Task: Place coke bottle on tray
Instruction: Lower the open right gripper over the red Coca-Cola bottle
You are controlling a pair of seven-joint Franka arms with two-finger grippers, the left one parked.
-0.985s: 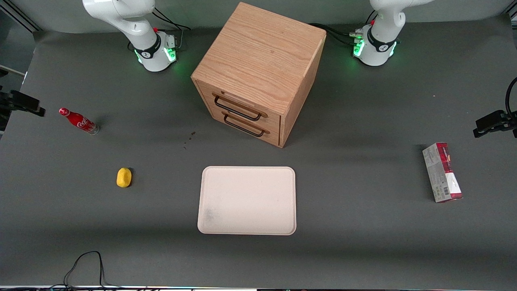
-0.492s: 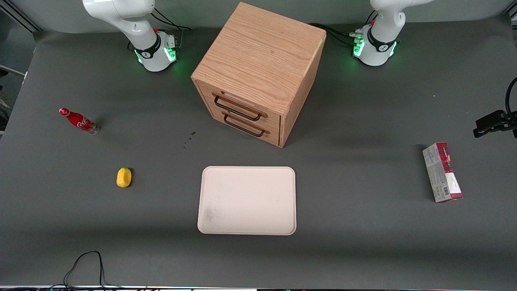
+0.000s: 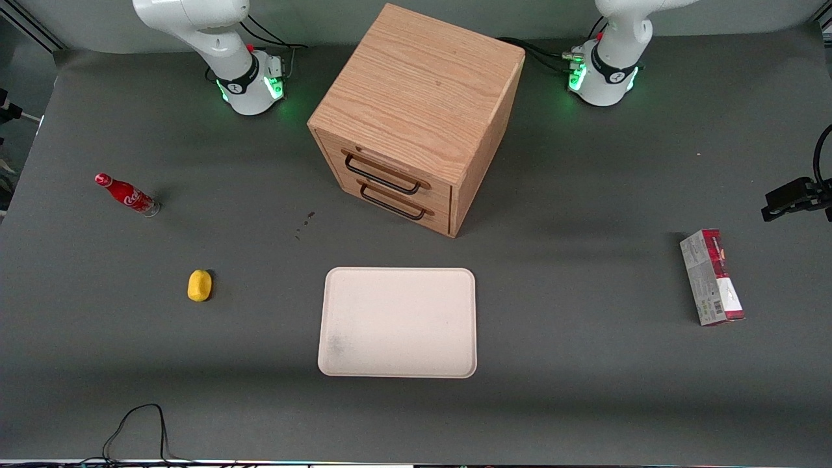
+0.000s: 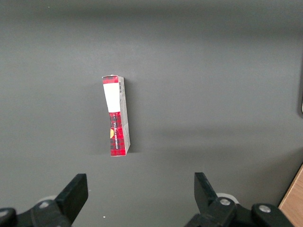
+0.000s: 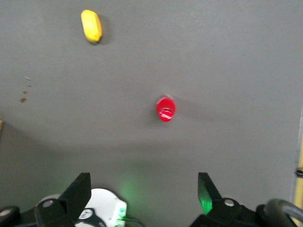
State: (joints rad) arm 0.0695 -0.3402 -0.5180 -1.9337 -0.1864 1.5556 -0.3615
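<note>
The coke bottle (image 3: 127,194), small and red with a red cap and clear base, stands upright on the grey table toward the working arm's end. The right wrist view looks down onto its red cap (image 5: 165,108). My gripper (image 5: 144,191) hangs high over the table with its fingers open wide and nothing between them. The bottle sits some way ahead of the fingertips, untouched. The cream-white tray (image 3: 397,322) lies flat, nearer the front camera than the wooden cabinet, with nothing on it.
A yellow lump (image 3: 199,285) (image 5: 91,25) lies between bottle and tray, nearer the front camera. A wooden two-drawer cabinet (image 3: 416,117) stands mid-table. A red-and-grey carton (image 3: 712,276) (image 4: 116,116) lies toward the parked arm's end. A black cable (image 3: 136,426) loops at the table's front edge.
The gripper showed at the front view's edge near the bottle a second ago and has since moved out of that view. Bottle, lump and tray have not moved.
</note>
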